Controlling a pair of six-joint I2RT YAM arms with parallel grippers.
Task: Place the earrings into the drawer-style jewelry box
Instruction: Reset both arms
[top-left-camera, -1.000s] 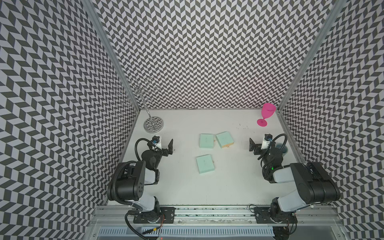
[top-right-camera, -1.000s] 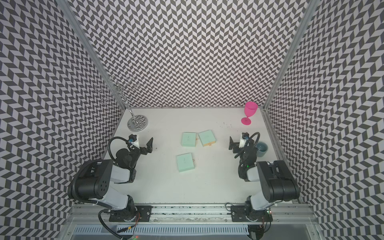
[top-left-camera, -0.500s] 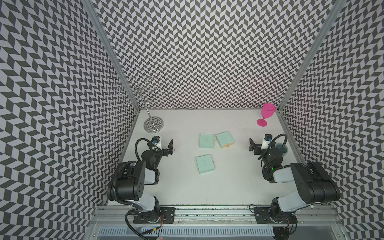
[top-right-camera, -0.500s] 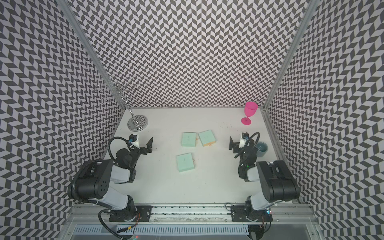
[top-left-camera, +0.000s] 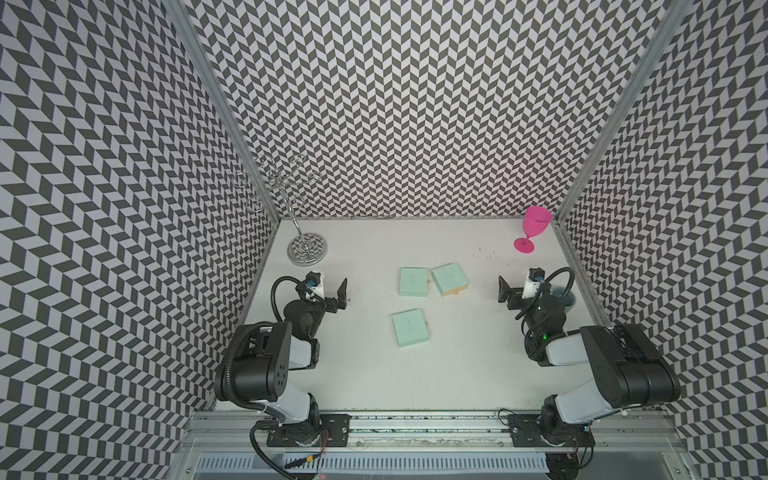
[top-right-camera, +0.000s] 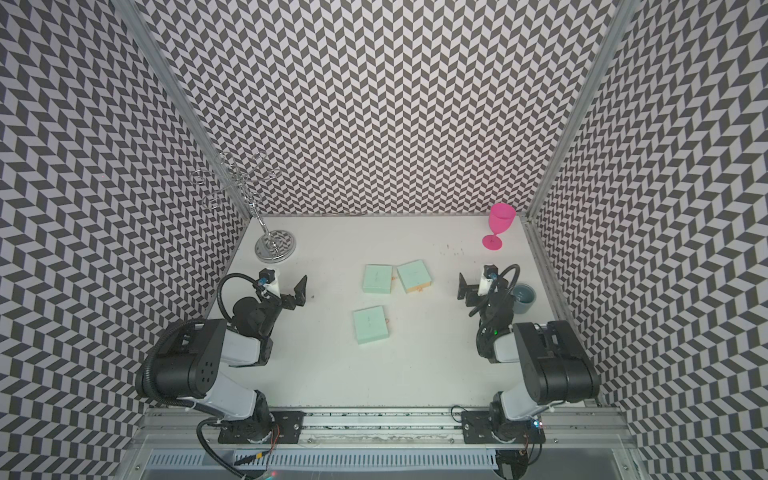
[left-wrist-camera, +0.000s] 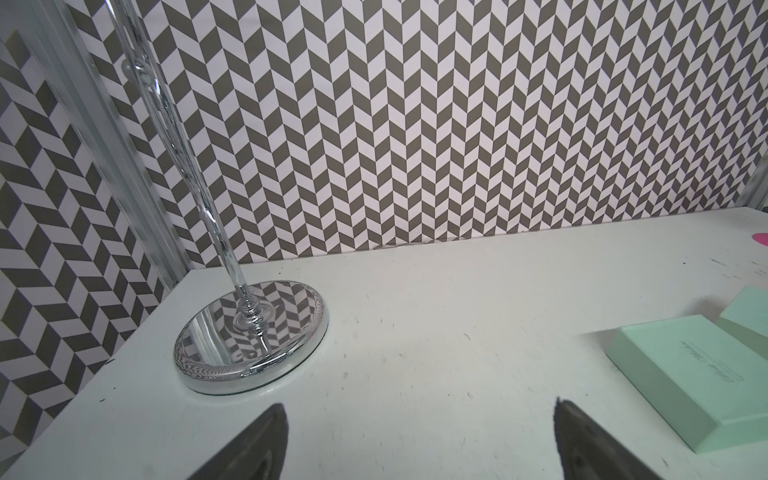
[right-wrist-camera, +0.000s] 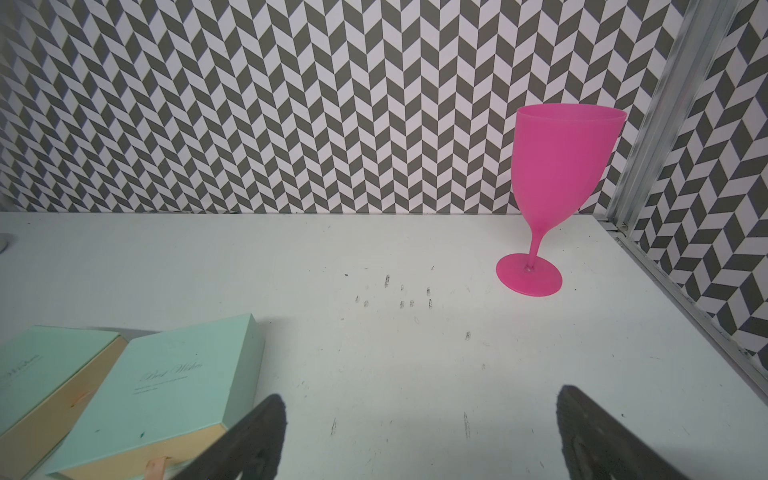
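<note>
Three mint-green drawer-style jewelry boxes lie mid-table: one (top-left-camera: 413, 281) beside an angled one (top-left-camera: 449, 278) whose tan drawer end and pull tab show, and a nearer one (top-left-camera: 410, 328). The right wrist view shows the angled box (right-wrist-camera: 178, 382) close to one fingertip. My left gripper (top-left-camera: 329, 291) (left-wrist-camera: 419, 409) rests open over bare table, left of the boxes. Right of them, my right gripper (top-left-camera: 519, 291) (right-wrist-camera: 422, 395) is open too, holding nothing. I cannot make out the earrings in any view.
A chrome jewelry tree (top-left-camera: 306, 248) stands at the back left. In the back right corner is a pink goblet (top-left-camera: 532, 230), with dark specks (right-wrist-camera: 401, 297) on the table before it. A grey-blue cup (top-right-camera: 523, 297) sits behind my right arm. Patterned walls enclose three sides.
</note>
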